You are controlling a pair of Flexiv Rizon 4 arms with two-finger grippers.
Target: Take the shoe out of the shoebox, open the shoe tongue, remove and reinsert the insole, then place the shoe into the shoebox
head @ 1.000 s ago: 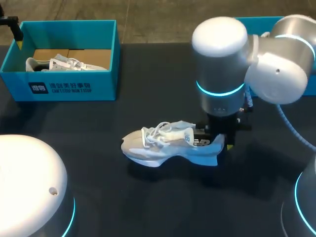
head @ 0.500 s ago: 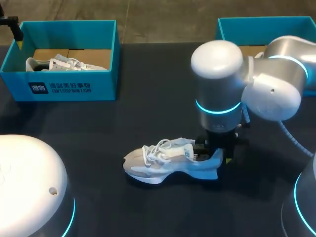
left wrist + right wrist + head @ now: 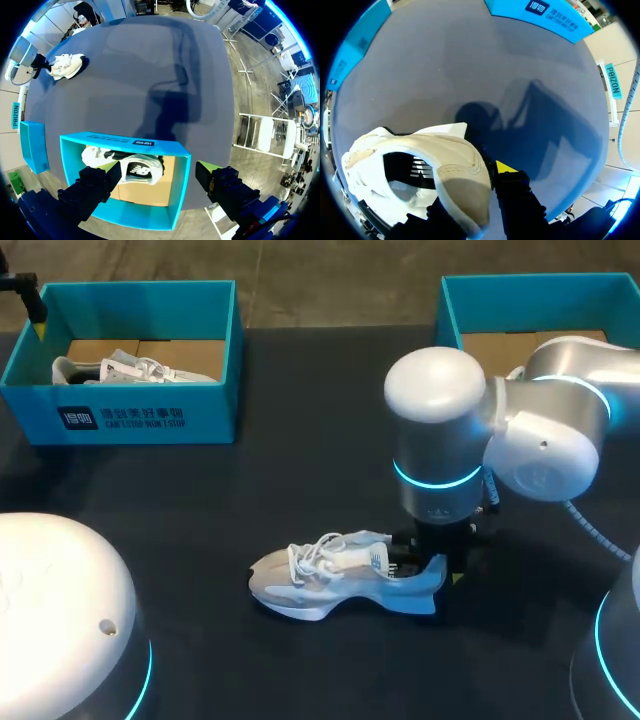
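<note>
A white and grey shoe (image 3: 335,578) lies on its sole on the dark table, toe toward my left. My right gripper (image 3: 437,575) is shut on its heel. In the right wrist view the heel collar of the shoe (image 3: 455,170) sits between the fingers, with one yellow fingertip (image 3: 506,166) on its outside and the other hidden by the shoe. My left gripper (image 3: 157,175) hangs open and empty above the left blue shoebox (image 3: 175,200). That shoebox (image 3: 210,360) holds a second white shoe (image 3: 130,368).
Another blue shoebox (image 3: 530,295) stands at the back right, partly behind my right arm. The white base of my left arm (image 3: 60,620) fills the front left corner. Bare table (image 3: 300,440) lies between the two boxes and the shoe.
My right arm has moved down toward the table with the shoe in its grip, uncovering the right shoebox. The left gripper has not moved.
</note>
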